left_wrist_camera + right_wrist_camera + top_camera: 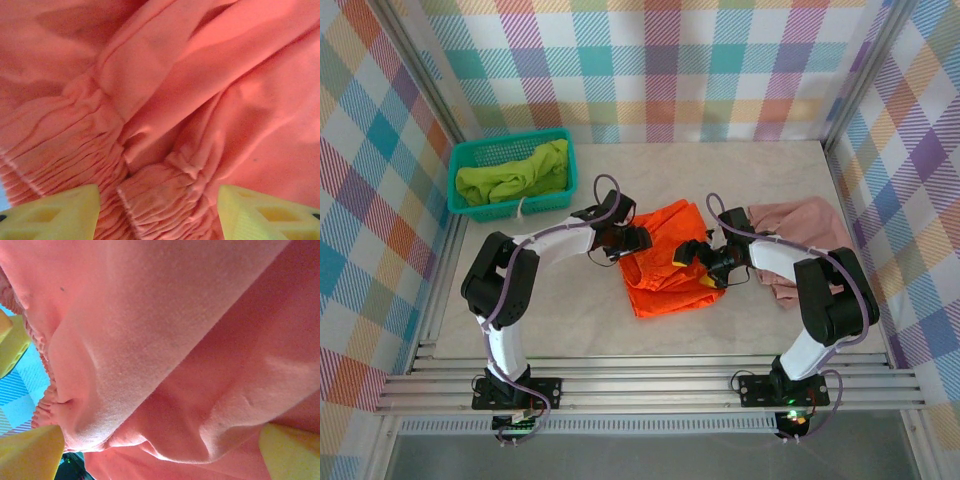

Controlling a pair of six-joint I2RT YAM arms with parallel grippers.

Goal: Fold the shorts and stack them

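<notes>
- Orange shorts (665,265), one pair, lie crumpled in the middle of the tabletop (570,310), partly folded over on themselves, with the gathered elastic waistband showing in the left wrist view.
- Pink shorts (795,222), one pair, lie bunched toward the right edge of the tabletop, just beside the orange pair and partly under the right arm.
- Lime green shorts (515,175), one pair, sit heaped inside the single teal mesh basket (480,210) at the far left corner of the tabletop.
- That makes three shorts in all, none of them stacked on another.
- Two grippers are both at the orange pair.
- The left gripper (632,240) is at the far left side of the orange cloth. Its yellow fingers (60,210) stand apart with the waistband between them, and I cannot tell whether they press on it.
- The right gripper (692,265) is at the right side of the same pair. Its yellow fingers (290,452) are spread wide with orange cloth lying across the gap, not clamped.
</notes>
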